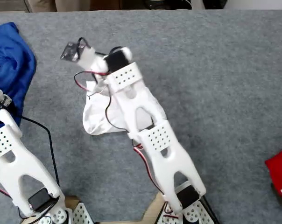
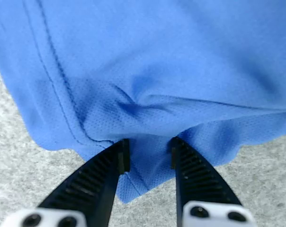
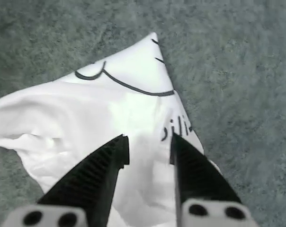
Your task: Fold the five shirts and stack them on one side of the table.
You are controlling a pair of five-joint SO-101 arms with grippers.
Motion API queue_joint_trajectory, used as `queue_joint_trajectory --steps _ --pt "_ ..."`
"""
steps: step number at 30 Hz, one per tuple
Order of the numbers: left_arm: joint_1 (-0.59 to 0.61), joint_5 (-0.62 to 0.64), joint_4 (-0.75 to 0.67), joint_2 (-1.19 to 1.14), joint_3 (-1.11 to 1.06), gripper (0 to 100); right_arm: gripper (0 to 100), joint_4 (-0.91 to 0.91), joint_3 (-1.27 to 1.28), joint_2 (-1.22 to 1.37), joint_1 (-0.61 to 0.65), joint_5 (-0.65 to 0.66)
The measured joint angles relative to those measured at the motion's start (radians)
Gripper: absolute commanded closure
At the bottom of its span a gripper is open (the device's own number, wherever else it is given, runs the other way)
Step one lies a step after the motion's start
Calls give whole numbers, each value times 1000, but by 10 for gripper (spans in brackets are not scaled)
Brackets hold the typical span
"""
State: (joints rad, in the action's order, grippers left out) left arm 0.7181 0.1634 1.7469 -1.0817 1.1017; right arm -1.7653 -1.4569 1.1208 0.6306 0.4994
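High view. Grey bench [image 1: 215, 70]. Blue shirt [image 1: 10, 56] lies crumpled at the left edge, toward the far-left corner. White shirt [image 1: 96, 116] is bunched a little left of the bench's middle, well apart from the blue one. Red garment [image 1: 280, 172] lies at the right edge, toward the near side, partly out of frame. Left arm [image 1: 10, 154] runs along the left edge with its far end at the near side of the blue shirt. Right arm [image 1: 150, 130] rises from the near edge and slants across the white shirt, covering part of it.

Left wrist view. Left end effector [image 2: 147, 151]: jaws part open, a fold of the blue shirt [image 2: 157, 71] loose between the tips. Creases in the cloth run toward the gap. A lobe of the hem hangs down between the jaws, with grey bench showing on either side.

Right wrist view. Right end effector [image 3: 147, 144]: jaws a narrow gap apart, poised over the white shirt [image 3: 86, 109], nothing gripped. White cloth with black line markings shows flat in the gap. One corner of the shirt points away beyond the tips.
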Motion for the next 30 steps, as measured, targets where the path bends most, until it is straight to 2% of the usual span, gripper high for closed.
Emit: queue_joint_trajectory --steps 5,10,16,22,30 --pt "0 0 0 0 0 833 776 23 2 86 5 0" --pt "0 0 0 0 0 833 893 28 2 144 5 0" --pt "0 0 0 -3 2 833 977 51 -2 146 -21 6" --pt "0 0 0 -20 12 833 995 5 -86 147 -34 100" --pt "0 0 0 -20 12 833 995 -3 -164 147 -80 109"
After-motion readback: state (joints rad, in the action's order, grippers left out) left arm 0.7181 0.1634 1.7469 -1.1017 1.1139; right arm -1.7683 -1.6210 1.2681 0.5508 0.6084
